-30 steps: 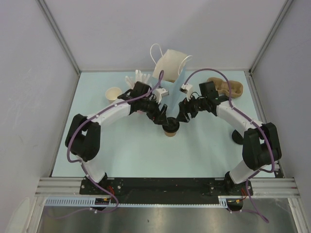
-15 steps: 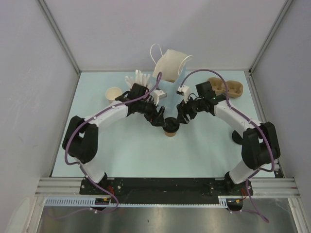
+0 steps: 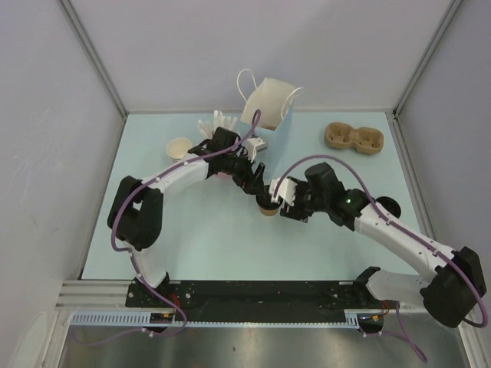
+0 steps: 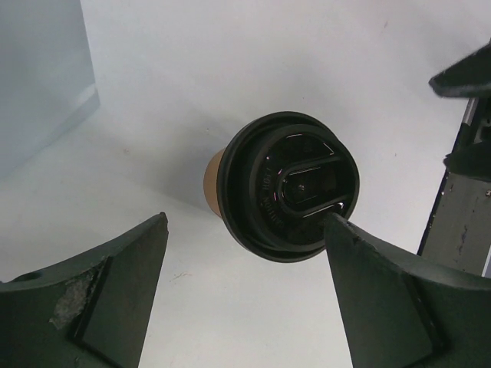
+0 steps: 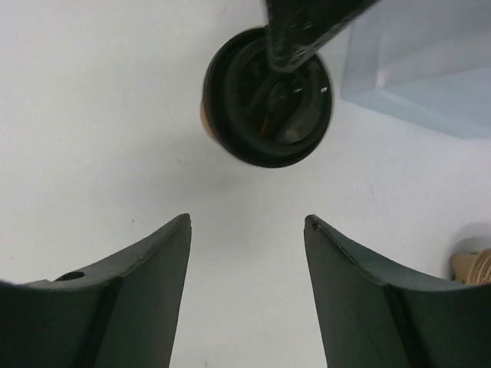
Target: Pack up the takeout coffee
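Two robot arms reach inward over a pale blue tabletop [image 3: 192, 238] and meet near its middle at the takeout coffee [image 3: 267, 207]. This is a small brown paper cup with a round black lid on, and it stands on the tabletop, outside the bag.

The left end effector [image 3: 259, 193] comes at the cup from behind and to the left. Its fingers are spread wide apart. In the left wrist view the cup [image 4: 288, 188] sits just beyond the fingertips, and the tip of one finger [image 4: 360, 261] overlaps the rim of the lid.

The right end effector [image 3: 282, 205] lies just beside the cup on the right. Its fingers are apart too, with nothing between them. In the right wrist view the cup [image 5: 268, 96] is ahead of the gap, with bare tabletop between.

A white paper bag [image 3: 268, 103] with handles stands at the far edge. A brown cup carrier [image 3: 353, 138] lies at the far right, and a tan lidless cup [image 3: 179, 147] sits far left.
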You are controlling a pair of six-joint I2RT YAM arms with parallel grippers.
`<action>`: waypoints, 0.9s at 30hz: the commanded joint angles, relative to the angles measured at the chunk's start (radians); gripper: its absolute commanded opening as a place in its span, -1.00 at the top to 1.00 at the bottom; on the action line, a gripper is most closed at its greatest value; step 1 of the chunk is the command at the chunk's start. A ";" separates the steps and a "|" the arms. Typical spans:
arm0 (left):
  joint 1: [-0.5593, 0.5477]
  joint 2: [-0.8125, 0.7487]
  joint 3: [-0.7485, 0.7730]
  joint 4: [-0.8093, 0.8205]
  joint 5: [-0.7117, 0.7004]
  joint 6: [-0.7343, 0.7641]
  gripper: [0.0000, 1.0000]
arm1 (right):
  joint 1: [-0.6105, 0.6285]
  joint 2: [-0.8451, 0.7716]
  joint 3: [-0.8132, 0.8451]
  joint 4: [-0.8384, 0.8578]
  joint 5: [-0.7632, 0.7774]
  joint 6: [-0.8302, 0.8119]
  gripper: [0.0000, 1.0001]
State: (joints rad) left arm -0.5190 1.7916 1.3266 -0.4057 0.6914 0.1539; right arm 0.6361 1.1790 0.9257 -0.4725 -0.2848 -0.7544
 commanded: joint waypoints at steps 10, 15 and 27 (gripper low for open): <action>-0.042 0.063 0.072 0.008 -0.009 -0.022 -0.75 | 0.254 -0.128 -0.301 0.360 0.372 -0.218 -0.12; -0.042 0.081 0.083 -0.001 0.005 -0.039 -0.74 | 0.321 -0.096 -0.407 0.553 0.403 -0.249 0.04; -0.044 0.098 0.048 0.007 -0.012 -0.034 -0.73 | 0.415 0.007 -0.544 0.923 0.495 -0.310 0.04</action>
State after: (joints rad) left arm -0.5606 1.8820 1.3727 -0.4099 0.6842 0.1204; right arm 1.0409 1.1652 0.3874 0.2356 0.1589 -1.0412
